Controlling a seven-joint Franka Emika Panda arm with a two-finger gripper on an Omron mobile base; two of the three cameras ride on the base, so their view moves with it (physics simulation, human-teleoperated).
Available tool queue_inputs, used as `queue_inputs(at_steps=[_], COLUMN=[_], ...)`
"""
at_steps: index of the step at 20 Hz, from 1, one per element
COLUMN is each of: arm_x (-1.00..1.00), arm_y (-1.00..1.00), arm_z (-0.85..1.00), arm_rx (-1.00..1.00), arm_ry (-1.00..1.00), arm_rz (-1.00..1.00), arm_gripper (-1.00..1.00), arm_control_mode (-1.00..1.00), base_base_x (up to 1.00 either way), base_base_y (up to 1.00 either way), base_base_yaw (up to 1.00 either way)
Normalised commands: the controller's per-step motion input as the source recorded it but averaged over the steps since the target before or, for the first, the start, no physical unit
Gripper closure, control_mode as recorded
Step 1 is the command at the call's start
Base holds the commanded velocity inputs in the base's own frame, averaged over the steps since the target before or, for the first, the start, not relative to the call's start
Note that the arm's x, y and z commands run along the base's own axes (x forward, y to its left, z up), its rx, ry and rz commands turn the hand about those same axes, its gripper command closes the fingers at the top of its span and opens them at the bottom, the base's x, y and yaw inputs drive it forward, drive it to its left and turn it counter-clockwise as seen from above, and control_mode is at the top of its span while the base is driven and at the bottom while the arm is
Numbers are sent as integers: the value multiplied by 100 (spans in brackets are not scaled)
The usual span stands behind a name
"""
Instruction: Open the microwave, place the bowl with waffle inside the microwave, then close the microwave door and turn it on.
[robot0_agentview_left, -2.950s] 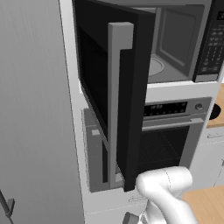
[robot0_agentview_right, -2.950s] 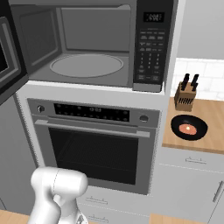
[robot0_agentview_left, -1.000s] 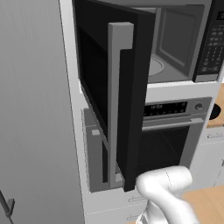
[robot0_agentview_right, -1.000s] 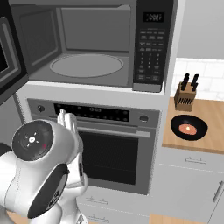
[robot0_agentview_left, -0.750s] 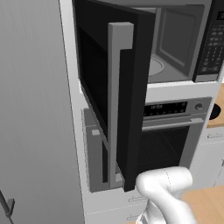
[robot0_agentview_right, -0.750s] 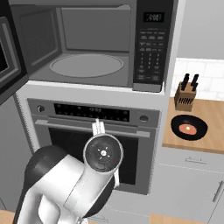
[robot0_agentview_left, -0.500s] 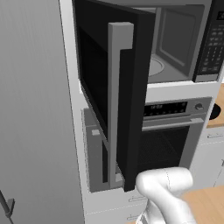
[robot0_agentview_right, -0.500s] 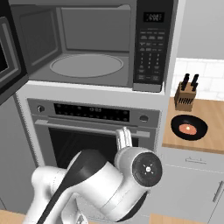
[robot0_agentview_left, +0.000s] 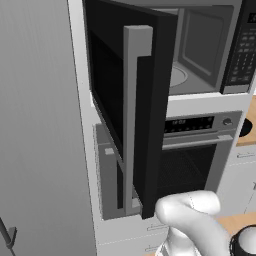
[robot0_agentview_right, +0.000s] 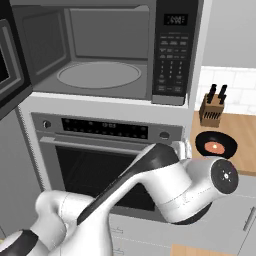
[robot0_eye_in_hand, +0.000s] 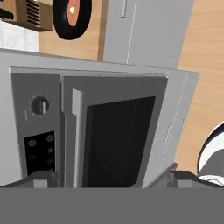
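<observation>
The microwave (robot0_agentview_right: 100, 55) sat built in above the steel wall oven (robot0_agentview_right: 107, 160), its cavity exposed and the round turntable (robot0_agentview_right: 98, 74) bare. The microwave door (robot0_agentview_left: 131, 107) stood swung wide to the left, its long grey bar handle (robot0_agentview_left: 134, 115) upright. So the opening step looked done and the fetch not yet made.

The wooden counter (robot0_agentview_right: 239, 135) ran off to the right of the oven. The bowl (robot0_agentview_right: 216, 145) with the waffle (robot0_agentview_right: 214, 147) sat near that counter's left edge, just in front of the knife block (robot0_agentview_right: 211, 111) and close to the oven's right side.

The gripper (robot0_eye_in_hand: 109, 180) was released, jaws spread wide, grasping nothing. It pointed at the oven front, level with the oven's glass door. In the hand view, rolled on its side, the bowl (robot0_eye_in_hand: 71, 15) lay at the top left corner, well off the line between the fingertips.

Key relation: bowl lay to the right of the claw, past the oven's knob end, on the counter. Likely next: swing right and come down over the rim.
</observation>
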Motion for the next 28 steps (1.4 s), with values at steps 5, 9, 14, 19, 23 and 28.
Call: queue_inputs(at_steps=[5,9,14,19,23,28], arm_x=[83,57,64,70,49,33], arm_y=[-41,-44,-41,-71,-85,-59], arm_z=[0,-3,-18,-26,-21,-18], arm_rx=[0,3,4,10,12,8], arm_ry=[0,-8,-6,0,2,2], arm_rz=[-5,0,1,9,11,9], arm_gripper=[-100,-100,-100,-100,-100,-100], arm_control_mode=[-100,-100,-100,-100,-100,-100], base_base_x=[0,0,0,0,0,0], base_base_y=[0,0,0,0,0,0], base_base_yaw=[0,0,0,0,0,0])
